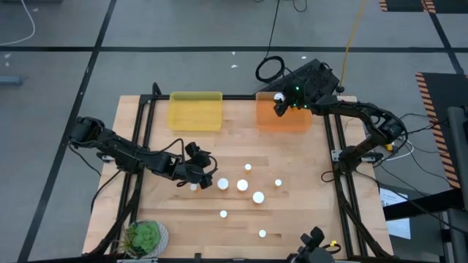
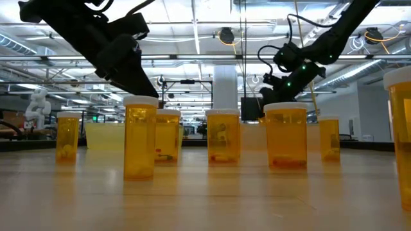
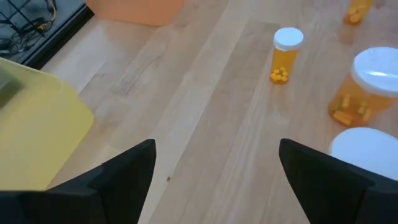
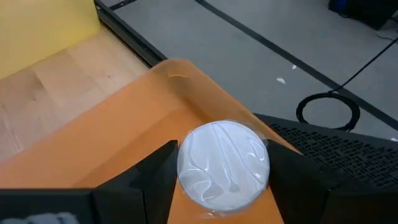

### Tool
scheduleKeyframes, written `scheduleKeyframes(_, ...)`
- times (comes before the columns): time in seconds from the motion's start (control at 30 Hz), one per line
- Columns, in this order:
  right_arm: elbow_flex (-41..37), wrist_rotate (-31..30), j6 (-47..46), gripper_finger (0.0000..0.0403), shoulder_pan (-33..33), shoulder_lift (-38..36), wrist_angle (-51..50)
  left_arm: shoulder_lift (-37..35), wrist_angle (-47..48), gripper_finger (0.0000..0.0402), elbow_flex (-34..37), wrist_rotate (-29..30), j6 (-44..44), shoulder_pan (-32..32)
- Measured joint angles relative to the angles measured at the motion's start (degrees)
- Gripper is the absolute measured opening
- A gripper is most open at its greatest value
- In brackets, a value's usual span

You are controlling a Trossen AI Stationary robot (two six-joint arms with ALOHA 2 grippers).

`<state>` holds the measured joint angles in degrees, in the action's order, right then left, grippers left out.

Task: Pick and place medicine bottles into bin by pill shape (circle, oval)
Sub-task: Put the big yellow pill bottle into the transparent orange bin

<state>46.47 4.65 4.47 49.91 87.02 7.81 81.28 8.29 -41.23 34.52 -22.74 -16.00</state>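
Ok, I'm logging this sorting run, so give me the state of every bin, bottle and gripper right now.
Right gripper: shut on white-capped amber bottle, above the orange plastic bin.
Left gripper: open, empty, low over the wooden table.
Yellow plastic bin: empty.
Loose amber medicine bottles: upright, capped, on the table.
Potted green plant: upright at a table corner.

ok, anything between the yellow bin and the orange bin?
Nothing. In the high view only a bare strip of wooden table separates the yellow bin from the orange bin; the right gripper, holding a bottle, is over the orange one.
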Motion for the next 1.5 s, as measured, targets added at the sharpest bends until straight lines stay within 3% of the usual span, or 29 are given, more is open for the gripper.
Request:
scheduleKeyframes(0.2,-3.4,-0.1,-1.3,0.0216,1.2,0.6,6.3,0.0,-1.2,0.0347,0.0,0.0,1.5,0.7)
scheduleKeyframes(0.67,-5.1,-3.2,-3.8,0.0216,2.2,1.1,8.3,0.0,-6.9,0.0347,0.0,-3.0,6.1,3.8)
scheduleKeyframes(0.97,-5.1,-3.6,-6.0,0.0219,2.4,5.6,11.5,0.0,-6.9,0.0347,0.0,-3.2,6.2,4.7)
scheduleKeyframes(1.5,-5.1,-4.6,-6.4,0.0274,2.6,3.3,10.9,0.0,-6.9,0.0346,0.0,-3.2,7.2,4.7)
